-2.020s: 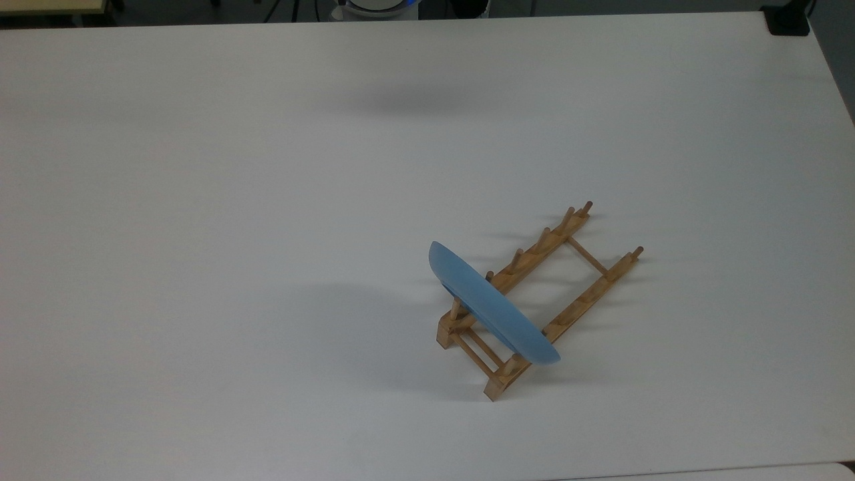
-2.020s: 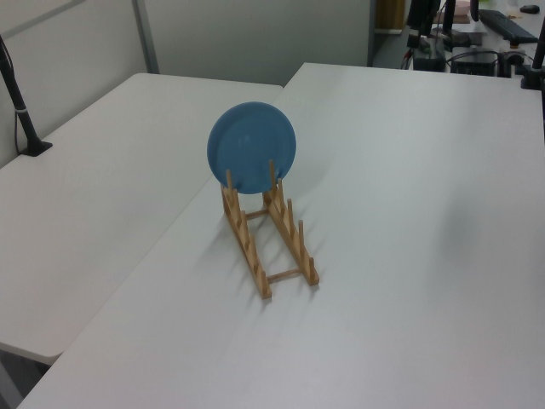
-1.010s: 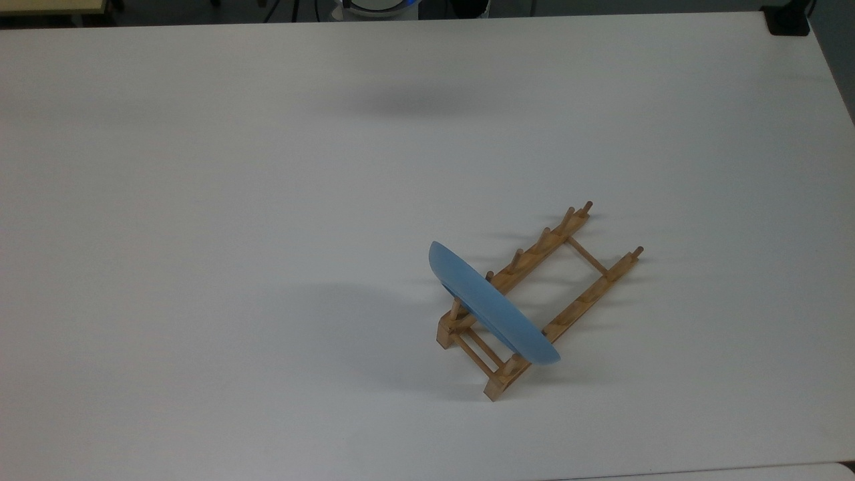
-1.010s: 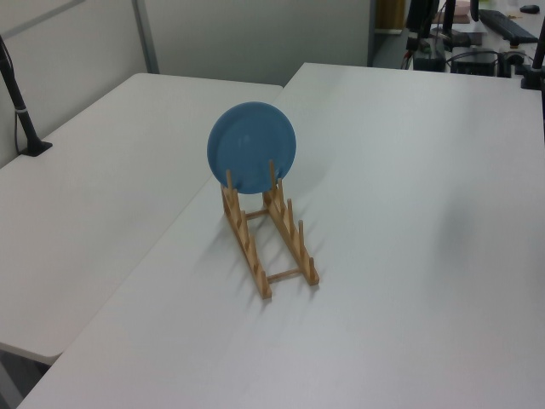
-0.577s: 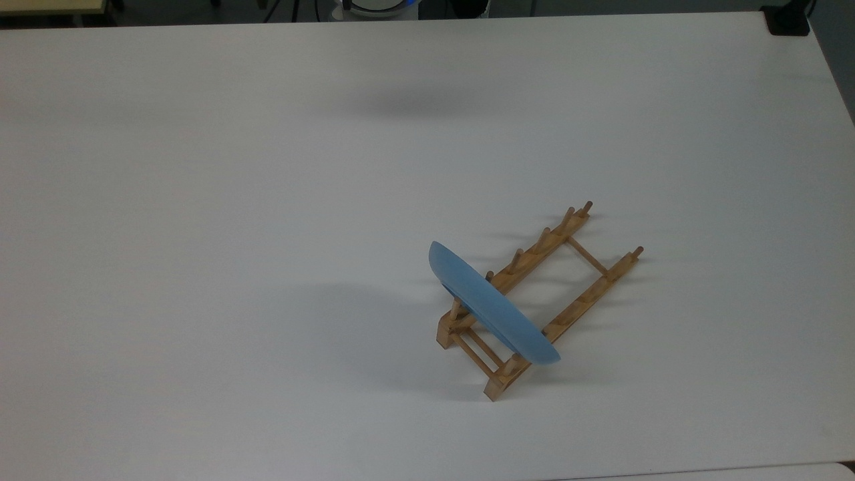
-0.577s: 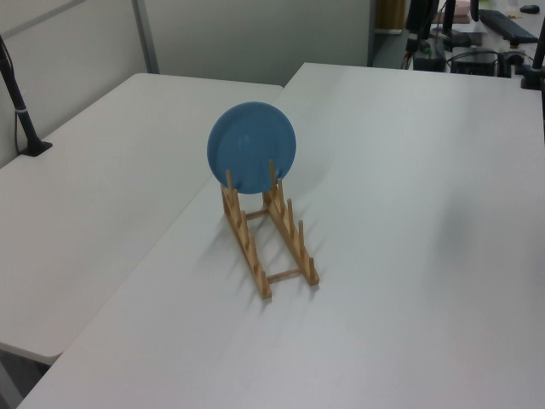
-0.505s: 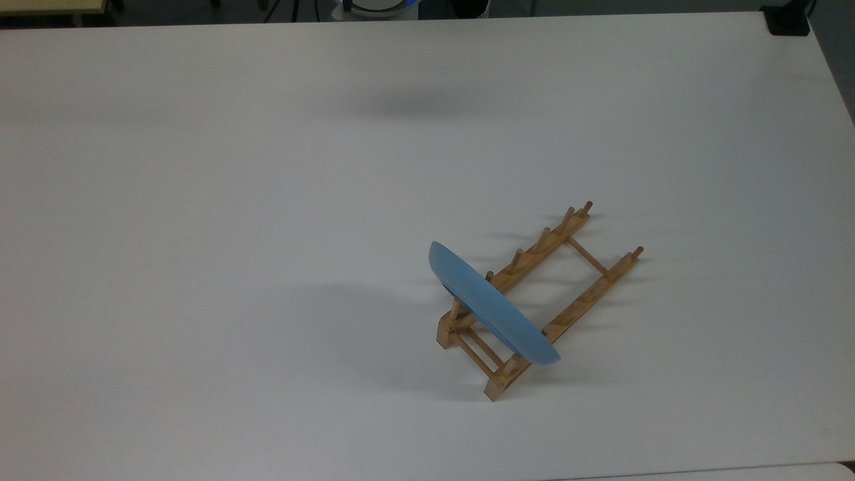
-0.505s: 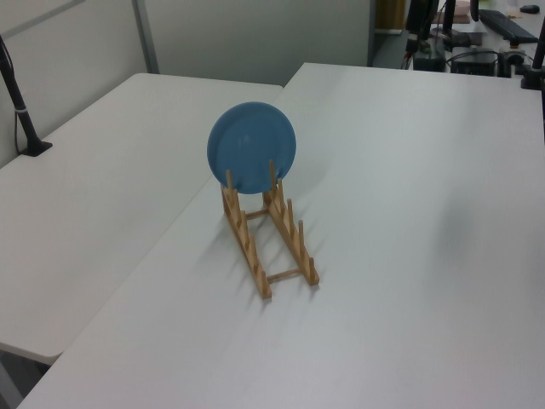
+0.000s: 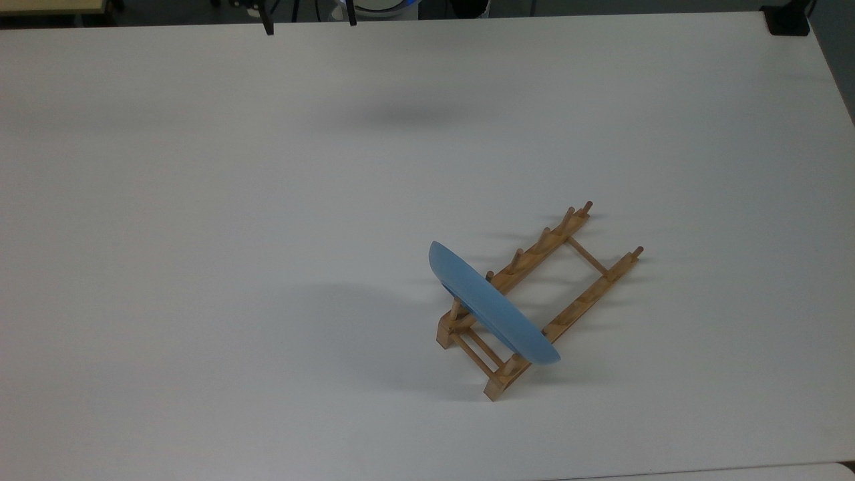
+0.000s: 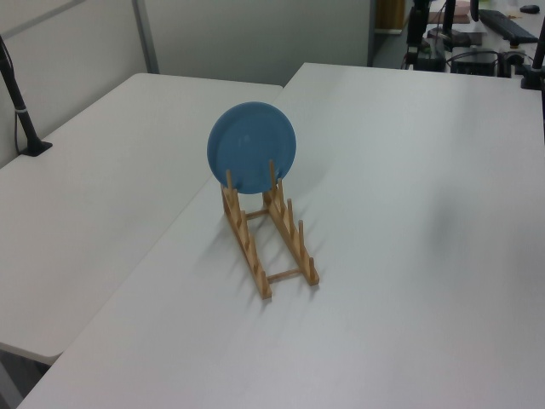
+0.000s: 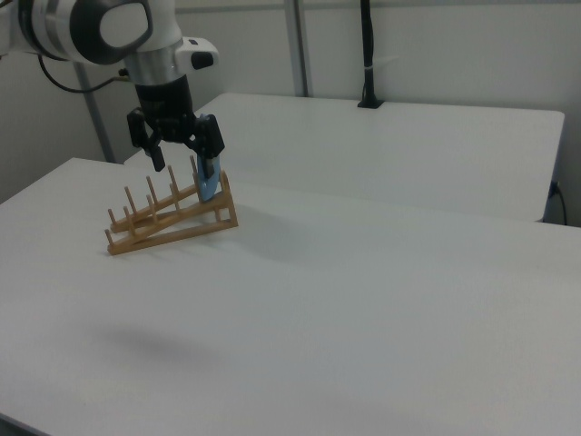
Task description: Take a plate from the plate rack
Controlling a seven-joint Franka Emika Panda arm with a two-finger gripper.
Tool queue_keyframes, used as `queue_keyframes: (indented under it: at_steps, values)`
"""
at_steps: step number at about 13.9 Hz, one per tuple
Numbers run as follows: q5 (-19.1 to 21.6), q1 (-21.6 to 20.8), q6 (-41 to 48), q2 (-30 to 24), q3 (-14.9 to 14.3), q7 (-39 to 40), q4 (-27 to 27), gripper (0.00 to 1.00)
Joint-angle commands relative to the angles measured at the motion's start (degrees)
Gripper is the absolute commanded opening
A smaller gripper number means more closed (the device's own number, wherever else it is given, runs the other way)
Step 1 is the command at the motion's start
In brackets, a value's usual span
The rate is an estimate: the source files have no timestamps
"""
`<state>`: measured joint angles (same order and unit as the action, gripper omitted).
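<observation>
The light-blue plate (image 9: 491,304) stands on edge in the end slot of the wooden plate rack (image 9: 588,294), right of the table's middle in the top view. In the left view the plate (image 10: 252,146) faces the camera at the far end of the plate rack (image 10: 289,247). My gripper (image 9: 308,23) is open; its two dark fingertips (image 9: 267,27) show at the top view's upper edge, far from the rack. In the right view my gripper (image 11: 186,150) hangs open in line with the plate (image 11: 210,186) and the plate rack (image 11: 172,218), and partly hides the plate.
The white table (image 9: 200,200) spreads wide around the rack. A second white table (image 10: 85,196) adjoins it on the left view's left, with a black clamped pole (image 10: 21,102). A black block (image 9: 788,20) sits at the top view's upper right corner.
My gripper's fingertips have come into the top view's upper edge. The plate and the rack have not moved.
</observation>
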<state>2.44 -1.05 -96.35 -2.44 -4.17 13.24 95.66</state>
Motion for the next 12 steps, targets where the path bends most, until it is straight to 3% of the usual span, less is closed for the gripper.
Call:
queue_keyframes:
  at_steps: [1, 3, 6, 9, 12]
  values:
    - [0.73, -0.44, -7.94, 0.69, 0.57, 2.85, -0.82, 1.0]
    - [0.81, -0.62, -13.83, 1.04, 1.27, 1.44, -1.17, 1.0]
    - [-0.49, -4.12, -26.74, 3.05, 1.98, -4.6, -1.26, 1.0]
    - [-5.67, -7.55, -36.77, 8.31, 1.98, -13.12, -2.57, 1.0]
    - [-14.71, -11.33, -43.73, 14.55, 1.98, -25.15, -5.12, 1.0]
